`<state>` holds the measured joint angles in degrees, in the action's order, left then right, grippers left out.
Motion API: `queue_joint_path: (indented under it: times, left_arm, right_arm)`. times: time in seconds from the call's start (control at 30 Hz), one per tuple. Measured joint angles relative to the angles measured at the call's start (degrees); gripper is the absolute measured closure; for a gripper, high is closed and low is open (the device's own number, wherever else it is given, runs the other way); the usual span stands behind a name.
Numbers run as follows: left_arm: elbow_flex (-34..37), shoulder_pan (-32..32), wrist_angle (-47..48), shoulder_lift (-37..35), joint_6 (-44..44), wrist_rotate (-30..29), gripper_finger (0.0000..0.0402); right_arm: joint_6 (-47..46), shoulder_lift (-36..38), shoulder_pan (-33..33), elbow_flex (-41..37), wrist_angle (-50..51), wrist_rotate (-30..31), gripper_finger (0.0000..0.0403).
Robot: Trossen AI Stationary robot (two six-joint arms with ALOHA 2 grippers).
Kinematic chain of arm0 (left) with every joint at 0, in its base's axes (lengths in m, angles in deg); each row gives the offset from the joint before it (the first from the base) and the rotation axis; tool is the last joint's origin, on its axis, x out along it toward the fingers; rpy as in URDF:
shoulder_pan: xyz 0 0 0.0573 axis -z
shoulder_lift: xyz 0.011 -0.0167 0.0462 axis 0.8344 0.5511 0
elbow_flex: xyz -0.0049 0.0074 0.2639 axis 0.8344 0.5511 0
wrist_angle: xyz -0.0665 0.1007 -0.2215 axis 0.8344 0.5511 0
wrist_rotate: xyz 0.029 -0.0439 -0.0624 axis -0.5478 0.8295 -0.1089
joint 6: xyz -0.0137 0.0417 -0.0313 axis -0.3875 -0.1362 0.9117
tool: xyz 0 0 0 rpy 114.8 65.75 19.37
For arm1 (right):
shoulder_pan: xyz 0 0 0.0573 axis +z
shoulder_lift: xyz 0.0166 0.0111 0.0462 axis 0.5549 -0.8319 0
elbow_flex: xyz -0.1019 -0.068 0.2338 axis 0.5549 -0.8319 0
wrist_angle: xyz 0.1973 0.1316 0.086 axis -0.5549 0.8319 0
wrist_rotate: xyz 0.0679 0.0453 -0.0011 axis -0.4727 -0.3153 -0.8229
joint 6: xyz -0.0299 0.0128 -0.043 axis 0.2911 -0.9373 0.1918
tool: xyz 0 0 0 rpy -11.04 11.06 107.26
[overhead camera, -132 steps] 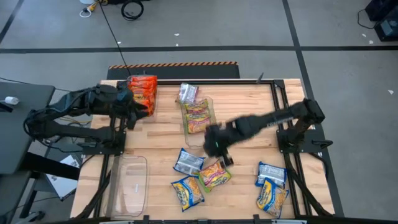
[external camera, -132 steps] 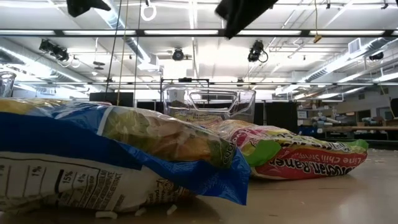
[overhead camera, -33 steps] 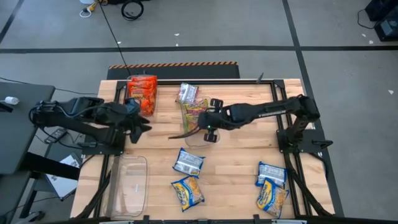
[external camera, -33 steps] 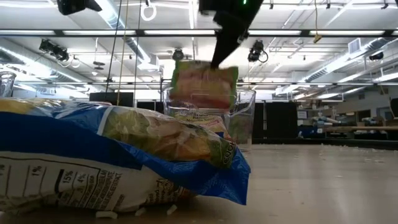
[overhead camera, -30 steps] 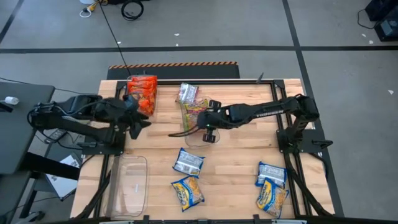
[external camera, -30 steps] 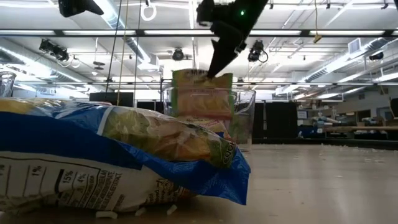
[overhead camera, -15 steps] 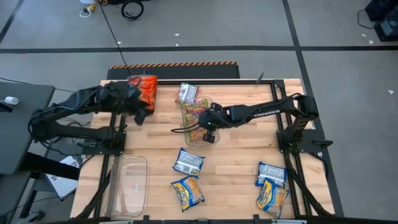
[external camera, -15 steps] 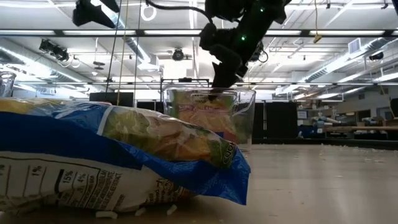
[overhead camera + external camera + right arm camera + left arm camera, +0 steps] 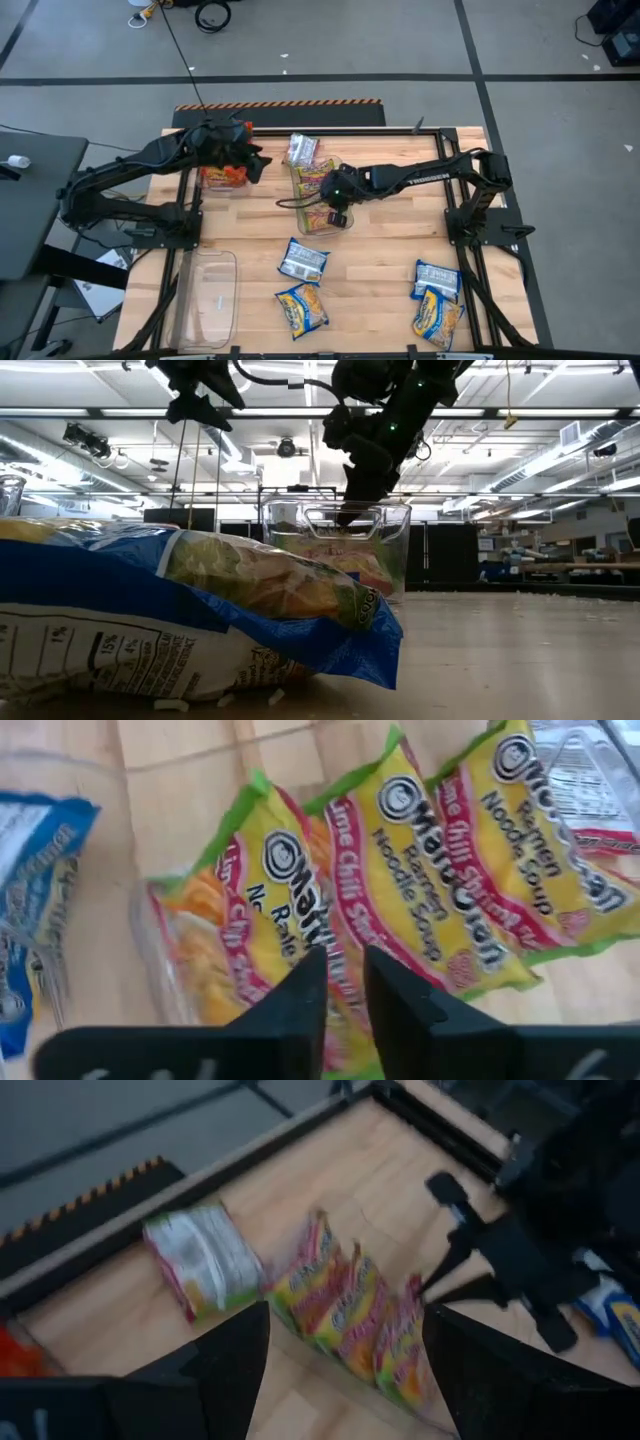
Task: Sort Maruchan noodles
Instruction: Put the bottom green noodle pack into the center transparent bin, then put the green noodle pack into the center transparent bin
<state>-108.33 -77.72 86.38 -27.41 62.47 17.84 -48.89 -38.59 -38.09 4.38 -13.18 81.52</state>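
My right gripper [image 9: 345,985] reaches down into the middle clear bin [image 9: 322,222], letting go of a yellow-pink-green noodle packet [image 9: 260,910] that lies beside two more of its kind [image 9: 470,850]. My left gripper [image 9: 345,1380] is open and hovers near the far-left bin of orange-red packets [image 9: 225,172], which the arm partly hides. A silver-white packet [image 9: 300,150] lies flat at the far edge. Several blue-yellow-white packets [image 9: 303,260] [image 9: 437,318] lie flat on the near half of the table. My right gripper comes from above, pointing down into the bin. Its fingers [image 9: 300,990] stand close together over the near end [image 9: 325,935] of the yellow-pink-green packet. The fingers themselves hide the exact place of contact. The packet lies tilted in the bin, overlapping the one beside it.
An empty clear bin [image 9: 210,290] stands at the near left. One blue packet [image 9: 180,610] fills the near left of the low view. Bare wood lies between the middle bin and the right arm's base [image 9: 480,215].
My right gripper has gone down into the middle bin with the yellow-pink-green packet, which hung upright above the rim and now lies inside. My left gripper has come down a little and moved toward the far edge and to the right, over the orange-red bin.
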Motion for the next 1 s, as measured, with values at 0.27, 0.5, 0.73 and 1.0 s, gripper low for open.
queue_joint_path:
  times: [0.27,0.5,0.73,1.0]
  left_arm:
    - [-0.02,-9.71,0.41,-0.4,-1.85,2.35,0.0134]
    - [-0.04,-12.18,-2.13,0.76,1.32,2.79,0.0134]
    - [-0.04,-13.34,-1.83,-0.47,5.42,3.37,0.0134]
    - [-0.07,-13.22,2.91,-3.9,8.53,4.33,0.0134]
  right_arm:
    - [16.29,4.71,-8.01,6.23,2.24,-1.78,0.0256]
    - [27.85,-1.15,-25.67,11.71,-3.66,-8.17,0.0227]
    - [26.56,-16.83,-33.58,29.36,8.09,-22.05,0.0215]
    - [2.29,-32.71,-34.31,51.75,28.72,-36.47,0.0217]
